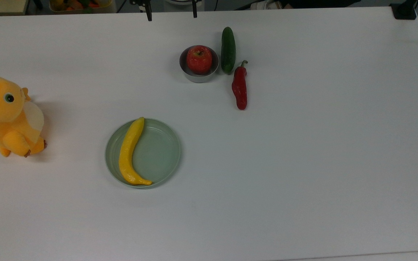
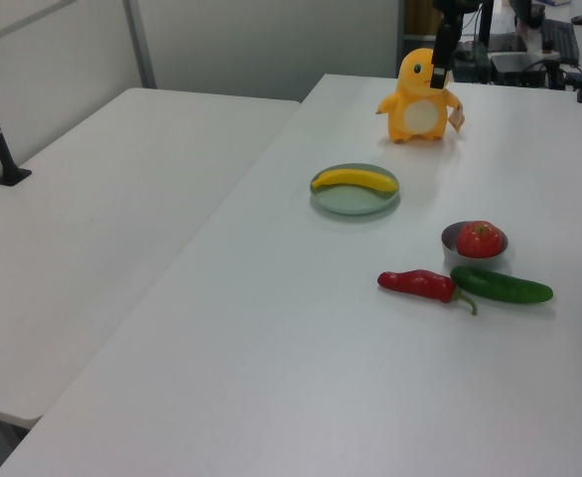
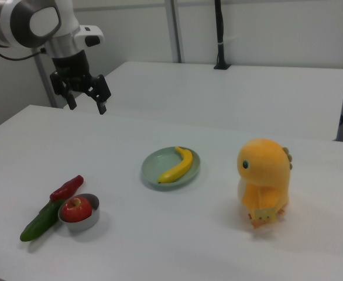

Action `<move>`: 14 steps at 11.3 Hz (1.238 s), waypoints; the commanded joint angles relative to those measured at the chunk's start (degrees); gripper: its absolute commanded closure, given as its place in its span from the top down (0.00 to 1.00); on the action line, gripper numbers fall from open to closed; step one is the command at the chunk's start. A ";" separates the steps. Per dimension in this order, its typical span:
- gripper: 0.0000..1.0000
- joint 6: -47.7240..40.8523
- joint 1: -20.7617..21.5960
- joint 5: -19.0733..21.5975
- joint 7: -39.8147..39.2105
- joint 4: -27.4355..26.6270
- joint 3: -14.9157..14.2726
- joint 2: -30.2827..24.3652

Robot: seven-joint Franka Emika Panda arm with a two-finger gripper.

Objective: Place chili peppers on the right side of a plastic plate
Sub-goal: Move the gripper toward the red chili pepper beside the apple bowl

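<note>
the tool (image 3: 86, 99) hangs released and empty above the desk (image 1: 303, 163), while the chili peppers (image 1: 240, 87) lie beside the cucumber (image 1: 228, 49), well apart from the plastic plate (image 1: 162, 152) holding a banana (image 1: 131, 152).

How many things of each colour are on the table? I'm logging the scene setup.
Red: 2, the chili peppers and the apple
Yellow or orange: 2, the banana and the plush toy
Green: 2, the cucumber and the plastic plate
Grey: 1, the metal bowl
Total: 7
</note>
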 commanded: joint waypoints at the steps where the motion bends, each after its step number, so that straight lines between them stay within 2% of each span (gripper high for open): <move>1: 1.00 1.27 1.22 0.43 -1.11 -2.18 -0.93 -0.31; 5: 1.00 1.18 1.49 0.52 -1.11 -3.94 -0.06 -0.22; 10: 1.00 2.14 5.18 0.52 -0.14 -8.68 4.33 4.26; 12: 1.00 7.13 5.27 1.14 0.12 -11.58 5.65 5.49; 14: 1.00 12.76 5.70 1.14 4.92 -14.22 7.23 7.33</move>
